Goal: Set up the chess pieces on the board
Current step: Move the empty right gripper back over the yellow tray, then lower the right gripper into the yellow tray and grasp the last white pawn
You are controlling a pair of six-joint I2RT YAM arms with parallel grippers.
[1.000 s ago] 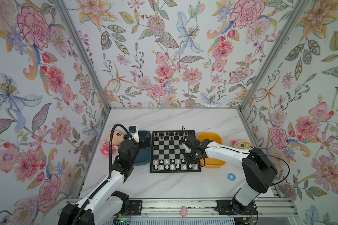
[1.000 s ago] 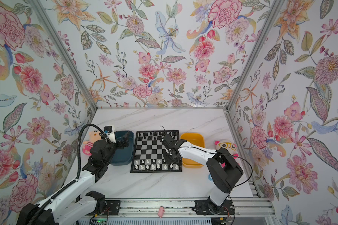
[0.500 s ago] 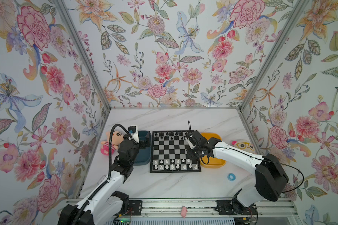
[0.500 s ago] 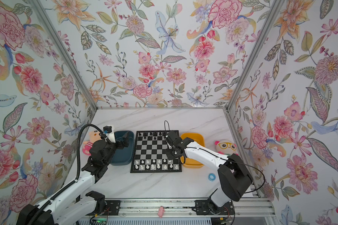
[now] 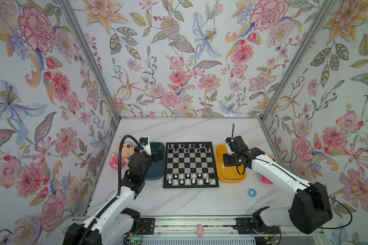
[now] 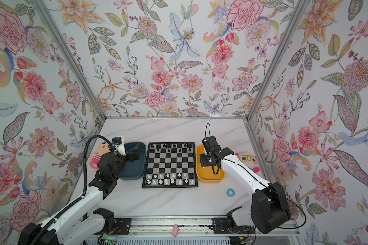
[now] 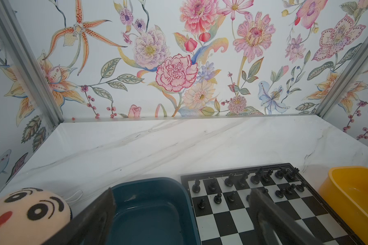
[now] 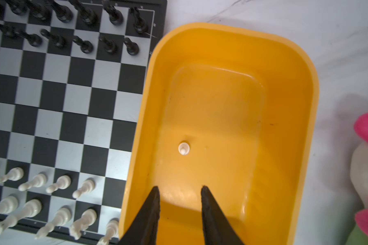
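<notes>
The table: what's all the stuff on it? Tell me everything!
board: one, black-and-silver checks, table's middle.
white chess pieces: two rows, white, board's near edge.
white pawn: one, white, inside yellow tray.
black chessmen: two rows, black, board's far edge.
yellow tray: one, yellow, right of board.
teal tray: one, dark teal, left of board.
plush toys: two, pinkish, one beyond each tray.
ring: one, blue, table, near right arm.
left gripper: one, black, open over teal tray.
right gripper: one, black, open over yellow tray.
</notes>
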